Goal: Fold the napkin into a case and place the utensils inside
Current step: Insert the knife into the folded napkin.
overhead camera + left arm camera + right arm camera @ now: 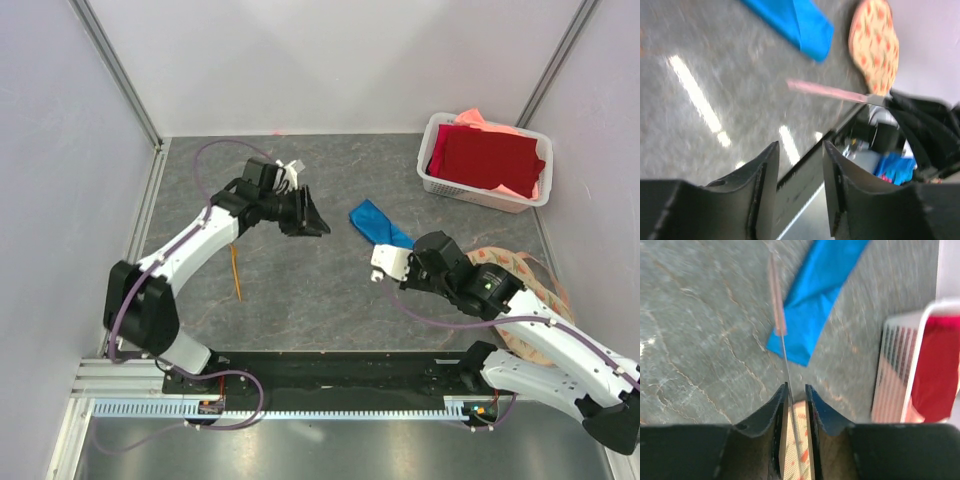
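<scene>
Across the grey, veined stone-look table (330,300), things thin out from right to left. At the far right corner stands a white slatted plastic basket (480,194) with a dark red cloth (485,158) heaped in it and a salmon-pink cloth (475,118) peeping out behind. A round mat (875,45) printed with orange flowers lies on the right, partly under the right arm.

Near the table's middle, just beyond the right arm, the bright blue napkin (378,222) lies folded into a narrow, flat, layered band set on a slant.

The right gripper (796,389) has its dark jaws drawn close on a utensil (776,295), a very thin stick with a pinkish-brown far half that juts out toward the napkin. The left gripper (800,146) hangs left of the cloth, its jaws parted with nothing between them.

A second stick (236,272), orange-brown, lies on the stone beside the left arm.
</scene>
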